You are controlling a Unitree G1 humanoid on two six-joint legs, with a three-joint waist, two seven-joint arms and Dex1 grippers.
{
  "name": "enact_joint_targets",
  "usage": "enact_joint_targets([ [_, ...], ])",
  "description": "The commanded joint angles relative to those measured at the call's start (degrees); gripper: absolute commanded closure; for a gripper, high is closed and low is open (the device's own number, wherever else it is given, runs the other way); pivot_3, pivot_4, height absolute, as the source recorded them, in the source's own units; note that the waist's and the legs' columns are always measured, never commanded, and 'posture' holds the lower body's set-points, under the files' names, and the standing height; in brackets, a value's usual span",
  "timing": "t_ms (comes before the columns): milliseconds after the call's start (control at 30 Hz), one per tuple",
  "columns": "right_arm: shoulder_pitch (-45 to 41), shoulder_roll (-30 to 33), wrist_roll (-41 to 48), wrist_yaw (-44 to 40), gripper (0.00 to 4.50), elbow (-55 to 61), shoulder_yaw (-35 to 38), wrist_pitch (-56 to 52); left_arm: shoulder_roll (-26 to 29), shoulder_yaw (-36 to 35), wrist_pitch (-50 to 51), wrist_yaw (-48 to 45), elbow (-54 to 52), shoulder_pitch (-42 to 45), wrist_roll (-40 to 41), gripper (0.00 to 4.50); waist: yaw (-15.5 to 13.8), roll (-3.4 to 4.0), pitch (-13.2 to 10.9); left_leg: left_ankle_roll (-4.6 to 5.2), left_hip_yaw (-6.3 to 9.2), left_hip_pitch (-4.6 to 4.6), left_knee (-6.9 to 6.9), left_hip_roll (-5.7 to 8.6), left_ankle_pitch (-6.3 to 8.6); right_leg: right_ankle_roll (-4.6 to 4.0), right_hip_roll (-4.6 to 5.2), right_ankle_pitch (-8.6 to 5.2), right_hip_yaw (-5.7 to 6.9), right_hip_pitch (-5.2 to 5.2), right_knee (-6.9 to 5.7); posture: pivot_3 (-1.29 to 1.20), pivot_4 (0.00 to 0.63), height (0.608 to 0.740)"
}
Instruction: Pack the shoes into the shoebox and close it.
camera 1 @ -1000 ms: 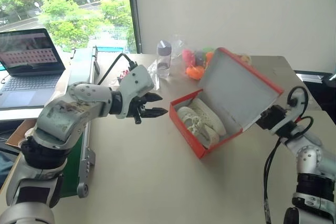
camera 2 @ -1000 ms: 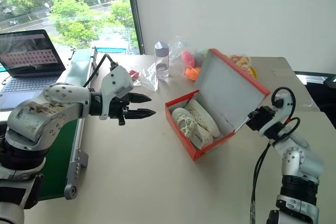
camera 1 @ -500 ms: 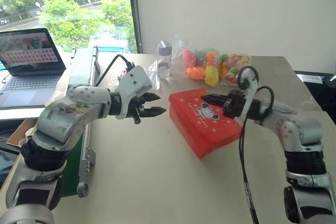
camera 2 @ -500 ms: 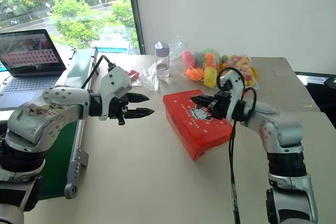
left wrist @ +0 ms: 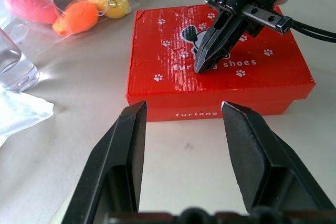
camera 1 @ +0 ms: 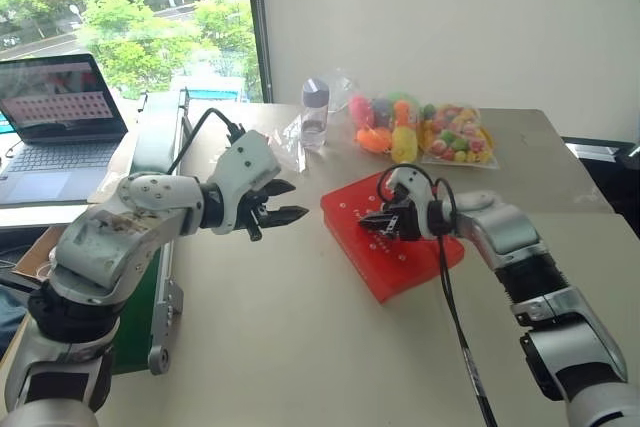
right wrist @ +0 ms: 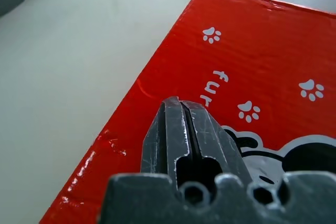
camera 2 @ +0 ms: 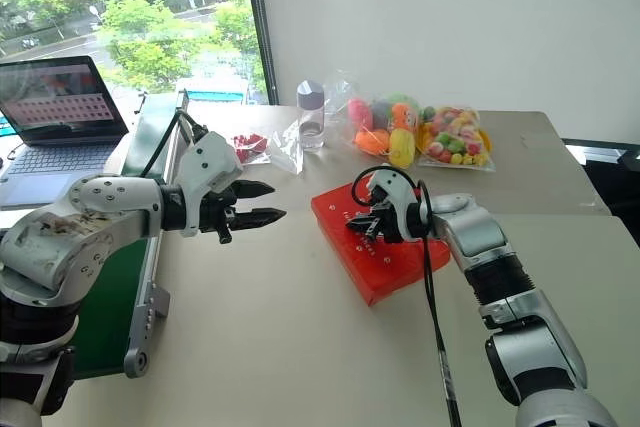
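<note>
Table: closed shoebox under right pincer

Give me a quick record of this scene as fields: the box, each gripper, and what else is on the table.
shoebox: red shoebox lies on the table, lid down, shoes hidden
right gripper: right gripper is shut, its tip on or just above the lid's printed top
left gripper: left gripper is open and holds nothing, off the box's side, pointing at it
behind the box: clear bottle, bags of colourful toys
beside the table: open laptop
</note>
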State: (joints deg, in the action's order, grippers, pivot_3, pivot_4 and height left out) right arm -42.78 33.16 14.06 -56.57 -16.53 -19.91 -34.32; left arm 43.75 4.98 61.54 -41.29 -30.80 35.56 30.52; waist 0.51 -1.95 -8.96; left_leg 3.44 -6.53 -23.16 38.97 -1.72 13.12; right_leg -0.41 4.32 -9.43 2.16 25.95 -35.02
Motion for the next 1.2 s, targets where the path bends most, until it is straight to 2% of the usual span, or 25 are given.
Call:
enact_joint_targets([
  [33,2.6,0.9,-10.1,0.0,4.43,-5.7,-8.0,3.6,0.0,-2.5,0.6,1.7,-2.7,-0.2,0.8,2.11,0.0,-0.09,0.1,-0.03,0.0,0.06,0.0,-0.01,-0.01,-0.08,0.0,-0.05,0.0,-0.05,-0.01,0.0,0.15,0.74],
  [133,3.0,0.6,-12.7,-0.6,4.43,-6.9,-8.9,5.8,0.0,-3.1,1.1,2.5,-3.3,-0.8,1.2,2.11,0.1,-0.31,0.2,-0.33,0.03,0.55,-0.01,-0.04,0.15,-0.27,0.01,-0.16,0.04,-0.61,0.04,0.0,0.15,0.74],
  [200,2.8,-0.2,-11.0,-1.8,4.43,-6.2,-6.7,4.5,0.1,-3.3,1.4,2.9,-3.6,-1.0,1.6,2.11,-0.1,-0.44,0.3,-0.55,0.03,0.93,-0.03,-0.06,0.27,-0.34,0.06,-0.22,0.08,-0.94,0.07,0.0,0.15,0.74],
  [300,1.4,0.4,-6.0,-5.2,4.43,-1.1,-1.1,3.6,0.9,-4.3,1.4,2.1,-4.1,-2.4,2.7,2.11,-0.4,-0.44,0.3,-0.58,0.03,0.94,-0.03,-0.09,0.27,-0.34,0.09,-0.23,0.08,-0.86,0.11,0.0,0.15,0.74],
  [467,-0.6,3.0,1.6,-10.9,4.43,8.6,6.8,1.5,2.4,-4.5,-0.2,0.3,-2.9,-4.2,3.4,2.11,-0.7,-0.32,0.2,-0.61,0.01,0.42,-0.09,-0.08,0.23,-0.35,0.08,-0.21,0.06,-0.43,0.01,0.0,0.15,0.74],
  [533,-1.4,4.8,4.2,-12.7,4.43,12.1,9.1,-0.7,2.6,-4.5,-1.6,-0.4,-2.2,-4.6,3.2,2.11,-0.7,-0.32,0.2,-0.44,0.02,-0.26,-0.11,-0.08,0.08,-0.31,-0.01,-0.14,0.05,0.32,-0.08,0.0,0.15,0.74],
  [567,-1.6,5.9,5.1,-13.5,4.43,13.7,10.0,-1.6,2.5,-4.5,-2.3,-0.7,-1.7,-4.7,3.1,2.11,-0.7,-0.31,0.2,-0.18,0.03,-0.29,-0.11,-0.1,-0.08,-0.12,-0.04,0.01,0.07,0.33,-0.08,0.0,0.15,0.74],
  [700,-1.4,11.2,8.2,-16.5,4.43,18.7,12.9,-4.7,2.8,-4.5,-5.4,-2.7,-1.2,-5.9,3.0,2.11,-0.9,-0.3,0.2,-0.14,0.06,-0.33,-0.2,-0.14,0.19,-0.52,-0.09,-0.12,0.16,0.36,-0.02,0.0,0.15,0.74],
  [933,0.4,17.3,10.8,-18.3,4.43,22.4,15.6,-7.2,2.4,-6.2,-6.7,-3.8,-1.4,-6.7,4.6,2.11,-1.2,-0.32,0.1,0.02,0.03,-0.37,-0.12,-0.06,0.37,-0.2,0.02,-0.55,0.15,0.32,0.07,0.0,0.15,0.74],
  [1100,1.9,18.7,10.9,-16.7,4.43,22.1,17.0,-7.3,2.0,-7.9,-5.4,-3.6,-1.4,-7.3,6.9,2.11,-1.2,-0.33,0.1,0.02,0.02,-0.35,-0.03,-0.07,0.36,-0.31,0.03,-0.6,0.12,0.28,0.02,0.0,0.15,0.74],
  [1200,2.4,17.1,12.8,-15.0,4.43,21.7,18.9,-9.0,2.6,-7.7,-6.0,-3.2,-1.0,-8.6,6.3,2.11,-1.1,-0.33,0.1,0.01,0.02,-0.3,-0.02,-0.07,0.36,-0.32,0.02,-0.61,0.11,0.25,0.01,0.0,0.15,0.74],
])
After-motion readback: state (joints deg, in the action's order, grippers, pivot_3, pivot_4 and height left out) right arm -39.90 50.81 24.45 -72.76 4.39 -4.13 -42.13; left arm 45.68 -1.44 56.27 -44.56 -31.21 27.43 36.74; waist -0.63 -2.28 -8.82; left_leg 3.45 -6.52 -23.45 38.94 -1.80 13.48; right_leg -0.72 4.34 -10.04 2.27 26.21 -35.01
